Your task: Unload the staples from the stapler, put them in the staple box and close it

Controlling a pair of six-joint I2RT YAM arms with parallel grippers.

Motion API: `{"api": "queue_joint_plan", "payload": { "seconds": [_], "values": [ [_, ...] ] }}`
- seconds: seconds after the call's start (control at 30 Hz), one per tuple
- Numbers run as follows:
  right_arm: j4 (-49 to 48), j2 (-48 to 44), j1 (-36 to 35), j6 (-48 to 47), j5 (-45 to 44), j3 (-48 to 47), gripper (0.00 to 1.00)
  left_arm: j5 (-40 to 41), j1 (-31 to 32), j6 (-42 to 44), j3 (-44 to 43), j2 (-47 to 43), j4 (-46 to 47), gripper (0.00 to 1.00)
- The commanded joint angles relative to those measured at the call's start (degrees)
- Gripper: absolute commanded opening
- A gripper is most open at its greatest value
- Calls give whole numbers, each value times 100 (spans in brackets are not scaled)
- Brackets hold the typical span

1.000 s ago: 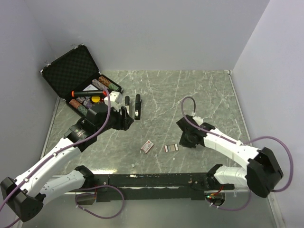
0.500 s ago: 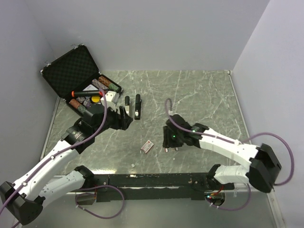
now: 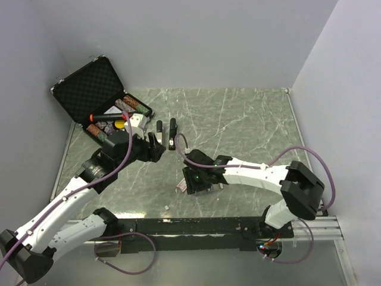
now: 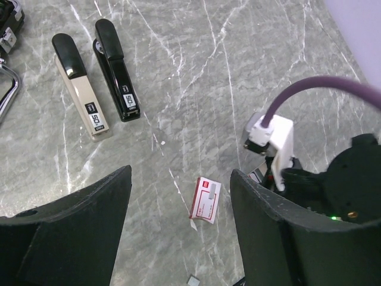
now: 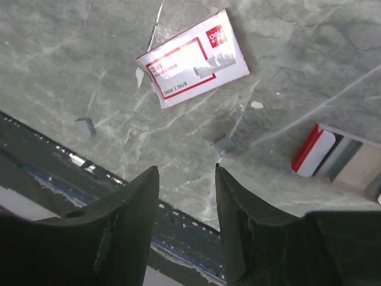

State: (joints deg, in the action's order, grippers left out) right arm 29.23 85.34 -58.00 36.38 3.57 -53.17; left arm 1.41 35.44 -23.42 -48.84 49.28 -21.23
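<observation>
Two staplers lie side by side on the marble table: a beige one [image 4: 80, 95] [image 3: 159, 127] and a black one [image 4: 117, 77] [image 3: 172, 132], both closed. My left gripper [image 4: 180, 176] [image 3: 156, 144] hovers open just near of them, holding nothing. A red-and-white staple box [image 5: 193, 59] [image 4: 206, 199] lies flat with a short staple strip [image 5: 213, 64] on it. Beside that box my right gripper [image 5: 186, 173] [image 3: 193, 179] hangs open and empty over the table's near edge. Small loose staple pieces [image 5: 224, 144] [image 5: 86, 126] lie close to its fingers.
An open black case [image 3: 98, 95] with rolls and small items stands at the back left. A second, opened staple box [image 5: 336, 158] [image 3: 215, 185] lies right of my right gripper. The black base rail [image 3: 190, 226] runs along the near edge.
My right arm has swung left across the table to the staple box, and its jaws have gone from shut to open. The left gripper opened a little wider.
</observation>
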Motion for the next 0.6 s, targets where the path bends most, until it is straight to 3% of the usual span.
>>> {"api": "queue_joint_plan", "payload": {
  "seconds": [0.0, 0.27, 0.57],
  "values": [
    [12, 193, -106, 0, -313, -299, 50, 79, -28, -5, 23, -129, 216, 72],
    [495, 396, -177, 641, -814, -344, 50, 44, -28, -14, 15, -120, 216, 72],
    [724, 721, -194, 1344, -709, -519, 53, -71, -28, -40, 32, -164, 251, 72]
  ]
}}
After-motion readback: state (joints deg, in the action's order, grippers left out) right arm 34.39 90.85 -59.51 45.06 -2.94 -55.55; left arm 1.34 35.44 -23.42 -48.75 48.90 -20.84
